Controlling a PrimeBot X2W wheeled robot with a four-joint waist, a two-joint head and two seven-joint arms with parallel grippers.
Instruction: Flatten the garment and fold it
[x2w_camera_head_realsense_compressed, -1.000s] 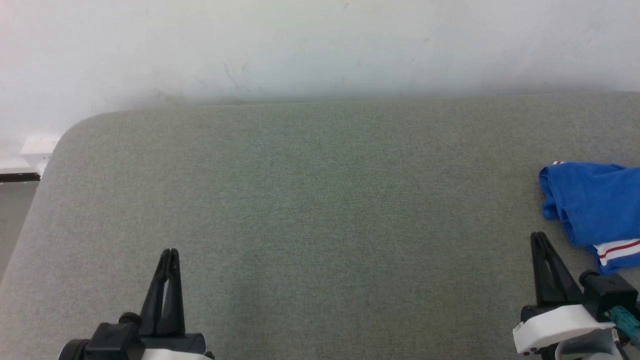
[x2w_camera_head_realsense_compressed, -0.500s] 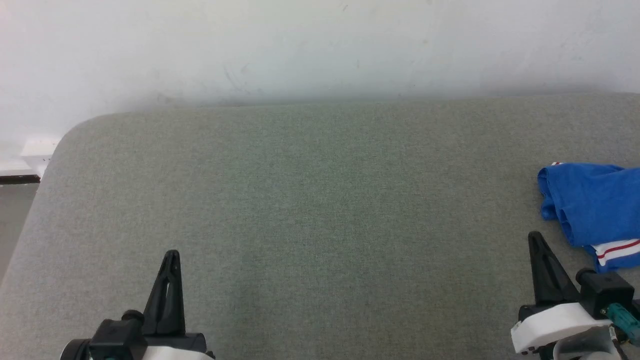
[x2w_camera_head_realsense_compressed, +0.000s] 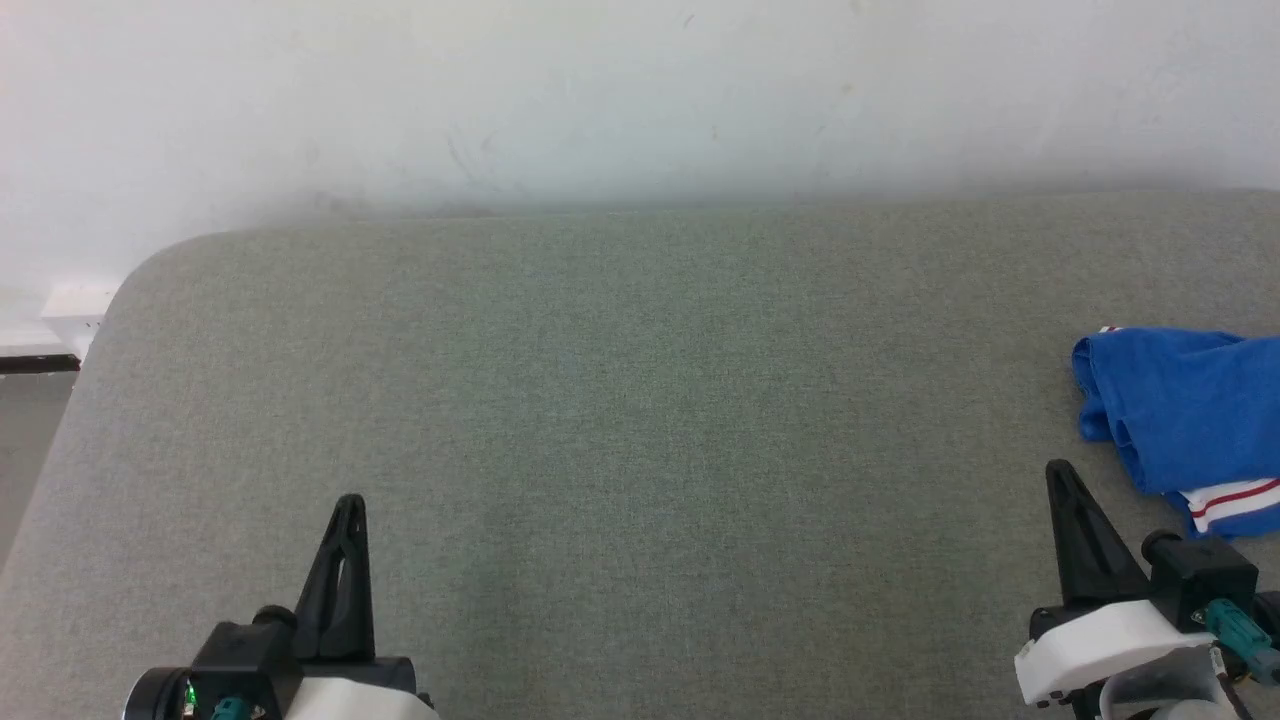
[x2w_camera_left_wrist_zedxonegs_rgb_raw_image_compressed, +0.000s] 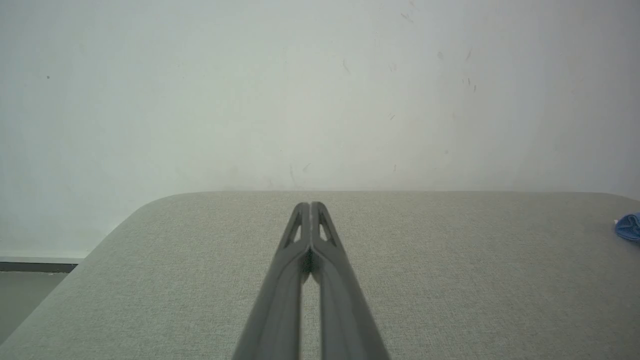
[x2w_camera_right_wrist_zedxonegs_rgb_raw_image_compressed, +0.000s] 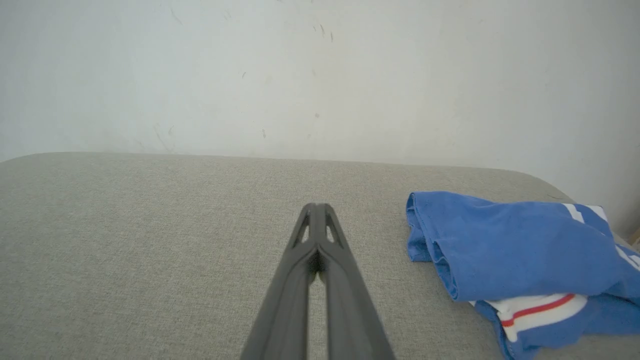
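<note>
The garment lies bunched on the grey table at the far right edge of the head view, royal blue with a strip of red-and-white trim at its near side; no print shows. In the right wrist view the garment sits to the right of my right gripper, apart from it. My right gripper is shut and empty, just left of the garment's near end. At the lower left my left gripper is shut and empty; its fingertips are pressed together. A blue corner of the garment shows far right.
The grey fabric-covered table spreads across the head view, with a rounded far-left corner. A pale wall stands right behind its far edge. A strip of floor shows past the left edge.
The head view has shifted slightly. Both grippers' bases have risen a little into the picture, the right one edging left. The garment lies as before.
</note>
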